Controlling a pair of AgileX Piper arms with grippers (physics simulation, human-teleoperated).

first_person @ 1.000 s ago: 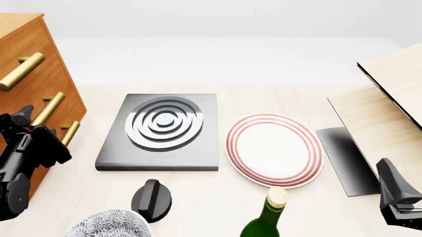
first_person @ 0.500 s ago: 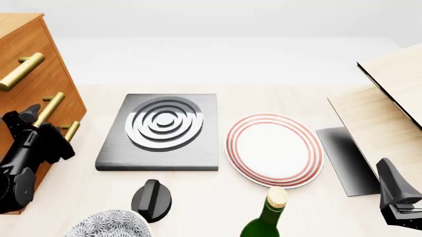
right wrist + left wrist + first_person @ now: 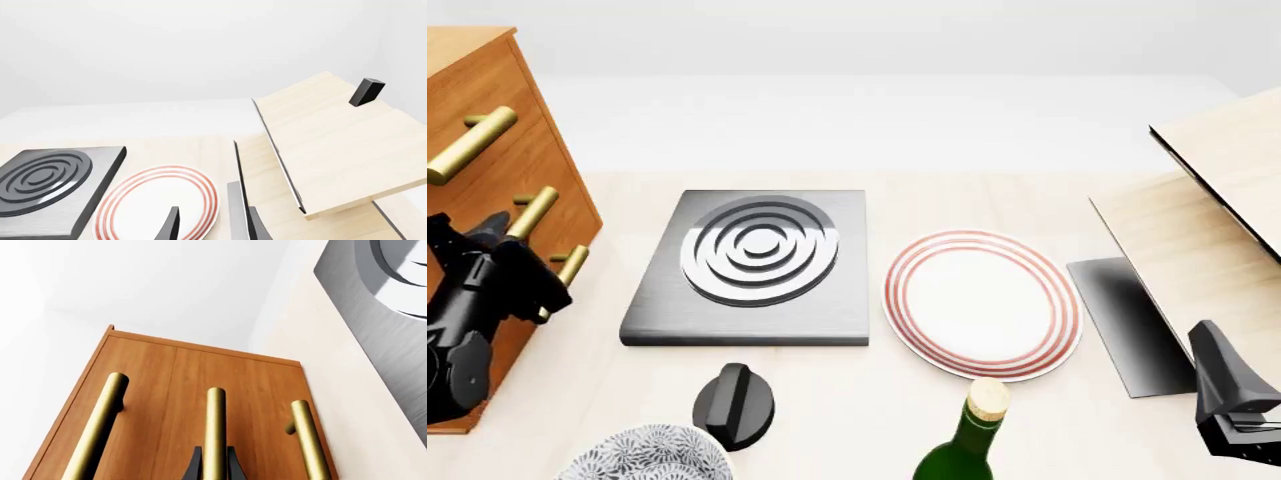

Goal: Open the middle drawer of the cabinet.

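Note:
The cabinet (image 3: 487, 100) stands at the table's left edge, its three brass bar handles facing right. All three drawer fronts sit flush. The middle drawer (image 3: 190, 390) carries the centre handle (image 3: 215, 420), seen in the front view as the second bar (image 3: 531, 214). My left gripper (image 3: 487, 258) is at that bar. In the left wrist view my left gripper (image 3: 215, 466) has one dark finger pressed against each side of the bar. My right gripper (image 3: 1214, 345) hovers at the near right, far from the cabinet, its fingers (image 3: 170, 225) apart and holding nothing.
A grey hob plate (image 3: 754, 260) lies right of the cabinet, then a red-rimmed plate (image 3: 981, 300). A black knob-like object (image 3: 734, 400), a patterned bowl (image 3: 647, 455) and a green bottle (image 3: 968, 440) line the near edge. A pale wooden box (image 3: 1214, 200) stands at right.
My left gripper has moved up and left onto the middle handle. The drawers and the right arm have not moved.

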